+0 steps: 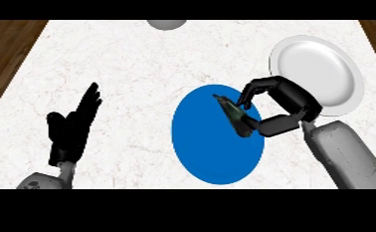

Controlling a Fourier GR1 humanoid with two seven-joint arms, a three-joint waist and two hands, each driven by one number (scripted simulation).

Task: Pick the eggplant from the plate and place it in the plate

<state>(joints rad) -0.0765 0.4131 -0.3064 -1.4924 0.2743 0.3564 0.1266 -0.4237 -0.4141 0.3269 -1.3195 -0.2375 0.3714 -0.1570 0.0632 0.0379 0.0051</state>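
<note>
A dark, slim eggplant [235, 112] lies or hangs over the right half of a blue plate [206, 151] in the middle of the counter. My right hand [283, 106] curls round the eggplant, fingers above it and thumb below, pinching it at its right side. I cannot tell whether the eggplant still touches the blue plate. A white plate [316, 71] stands at the right, just behind my right hand. At the left my left hand [73, 126] rests open with fingers straight, pointing up and away.
A grey rounded object [167, 24] shows at the counter's far edge, partly cut off. The white marble counter [125, 66] ends in dark wood at the left [15, 42] and far right corners.
</note>
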